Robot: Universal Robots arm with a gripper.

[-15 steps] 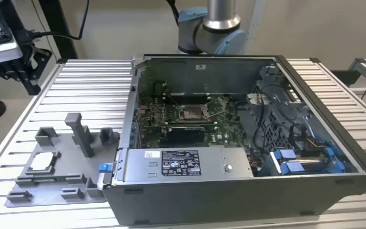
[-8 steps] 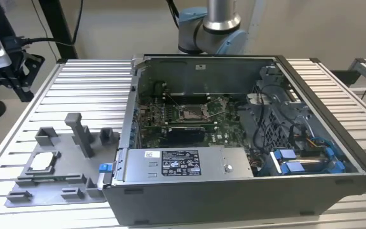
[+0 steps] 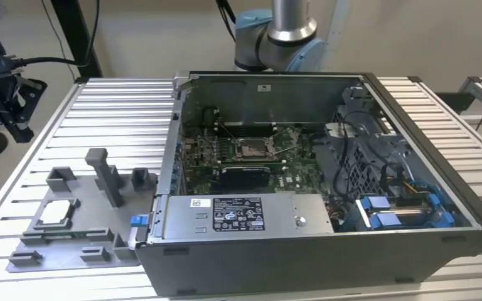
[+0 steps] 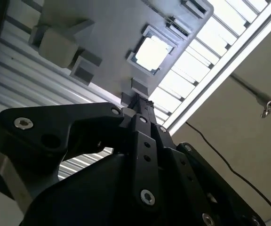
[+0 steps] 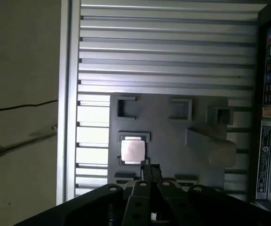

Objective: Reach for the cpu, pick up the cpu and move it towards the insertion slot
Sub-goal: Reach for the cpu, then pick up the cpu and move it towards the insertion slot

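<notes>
Holding: nothing is gripped by the end effector (image 5: 149, 168); in both wrist views its two fingers are seen drawn together at the tips (image 4: 143, 103), with no gap made out between them.
End effector position: it is hung over the fixture tray (image 5: 173, 136), and in the first wrist view its tips are seen just beside one edge of the cpu (image 5: 132, 151); neither the chip nor the tray is touched.
Cpu: the chip is laid flat in a square framed pocket of the fixture tray, pale metal top upward (image 4: 152, 52). In the exterior view it is found on the part of the tray toward the exterior view's left (image 3: 54, 213), well apart from the computer case (image 3: 308, 260).
Fixture tray: a grey plate (image 3: 86, 235) carrying low blocks and one upright post (image 3: 103, 175). It is set on the slatted metal surface (image 3: 115, 113), just beside the case, toward the exterior view's left.
Insertion slot: the insertion slot (image 3: 252, 148) is seen inside the open case, framed in shiny metal, with a darker square centre. It is surrounded by the green circuit board (image 3: 203, 153) and lies well apart from the cpu.
Arm: the robot arm (image 3: 278, 34) is seen behind the far wall of the case in the exterior view.
Floor: a thin dark cable (image 5: 22, 107) is seen lying on the floor beside the surface in the first wrist view.
</notes>
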